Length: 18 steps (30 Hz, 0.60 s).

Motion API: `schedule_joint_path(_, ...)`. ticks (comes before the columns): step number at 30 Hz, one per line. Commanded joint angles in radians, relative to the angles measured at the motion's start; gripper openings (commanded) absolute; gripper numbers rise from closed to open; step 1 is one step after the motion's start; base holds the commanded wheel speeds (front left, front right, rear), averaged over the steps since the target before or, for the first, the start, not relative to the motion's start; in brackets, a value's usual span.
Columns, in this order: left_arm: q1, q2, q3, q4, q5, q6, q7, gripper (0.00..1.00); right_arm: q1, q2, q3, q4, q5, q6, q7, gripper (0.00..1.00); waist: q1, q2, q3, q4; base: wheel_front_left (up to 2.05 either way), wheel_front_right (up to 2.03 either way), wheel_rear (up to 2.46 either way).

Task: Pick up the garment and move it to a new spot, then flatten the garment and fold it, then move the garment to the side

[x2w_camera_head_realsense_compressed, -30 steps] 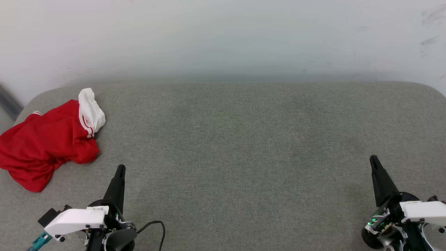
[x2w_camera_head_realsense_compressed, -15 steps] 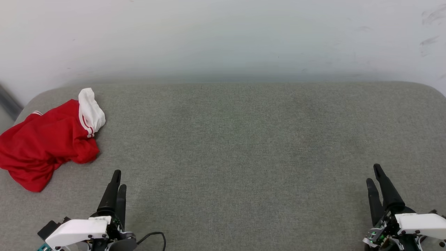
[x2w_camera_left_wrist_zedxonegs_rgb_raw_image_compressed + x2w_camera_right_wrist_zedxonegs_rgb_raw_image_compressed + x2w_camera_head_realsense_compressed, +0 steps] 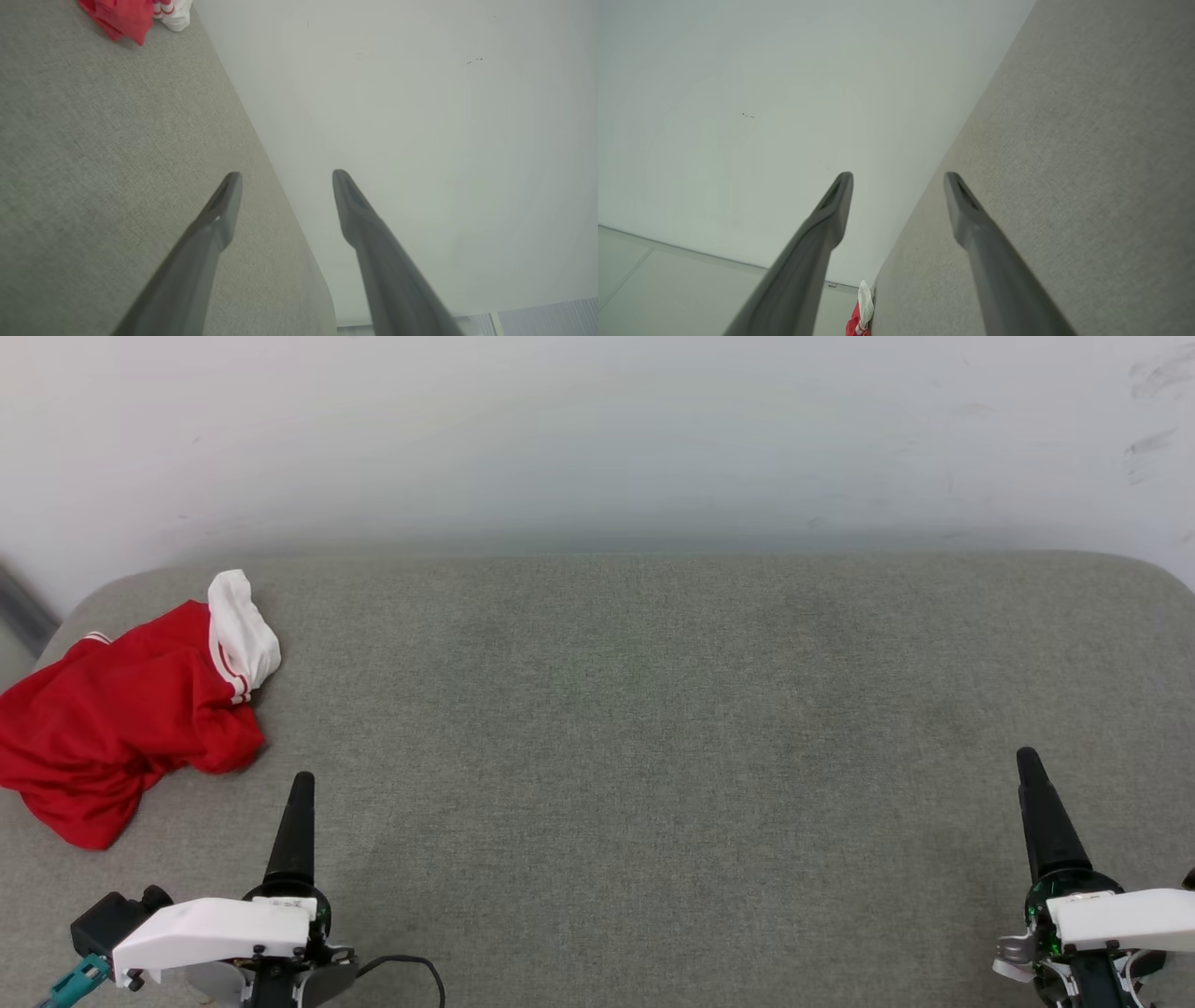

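the garment (image 3: 121, 719), a red jersey t-shirt with a white sleeve trimmed in red-and-white stripes, lies crumpled in a heap at the far left corner of the grey fabric-covered surface (image 3: 635, 728). its red folds reach the left edge of the head view and the white sleeve is bunched up on the side toward the pale wall (image 3: 597, 439). the left gripper (image 3: 301, 782) sits at the lower left of the head view, nearer the robot than the heap and a little to its right, apart from the cloth. from above it reads as one dark spike seen edge-on, pointing toward the wall. the left wrist view shows its two fingers spread wide, with grey fabric and wall showing through the gap, and the red-and-white bundle small in the top left corner, well beyond the tips. the right gripper (image 3: 1029, 761) sits at the lower right, well apart from the shirt, across the width of the surface. the right wrist view shows its fingers likewise spread wide over the line where fabric meets wall, with a scrap of the shirt at the bottom edge between them. a black cable (image 3: 415, 966) loops beside the left wrist housing, and a teal connector (image 3: 67, 983) sticks out on its other side.
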<state>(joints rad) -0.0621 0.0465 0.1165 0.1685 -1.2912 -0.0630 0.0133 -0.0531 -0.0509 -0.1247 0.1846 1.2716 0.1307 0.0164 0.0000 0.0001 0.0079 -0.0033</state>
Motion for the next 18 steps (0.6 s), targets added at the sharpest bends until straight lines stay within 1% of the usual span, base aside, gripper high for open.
schedule_joint_path(1,-0.003,0.003,-0.006,-0.030,0.049,0.013,-0.011,1.00,-0.005,-0.001,0.003,-0.035,-0.054,0.000,-0.012,1.00,0.0000,-0.0001,0.000,0.000,0.00,0.00,0.00)
schedule_joint_path(6,0.008,0.003,-0.029,-0.047,0.163,0.046,-0.031,1.00,0.007,0.000,0.023,-0.069,-0.190,0.000,-0.033,1.00,0.0000,-0.0001,0.001,0.000,0.00,0.00,0.00)
schedule_joint_path(11,0.020,0.003,-0.051,-0.053,0.273,0.066,-0.050,1.00,0.023,0.000,0.042,-0.088,-0.315,0.000,-0.052,1.00,0.0000,-0.0001,0.002,0.000,0.00,0.00,0.00)
schedule_joint_path(18,0.031,0.004,-0.075,-0.055,0.413,0.091,-0.075,1.00,0.039,0.000,0.051,-0.097,-0.451,0.000,-0.077,1.00,0.0000,-0.0001,0.002,0.001,0.00,0.00,0.00)
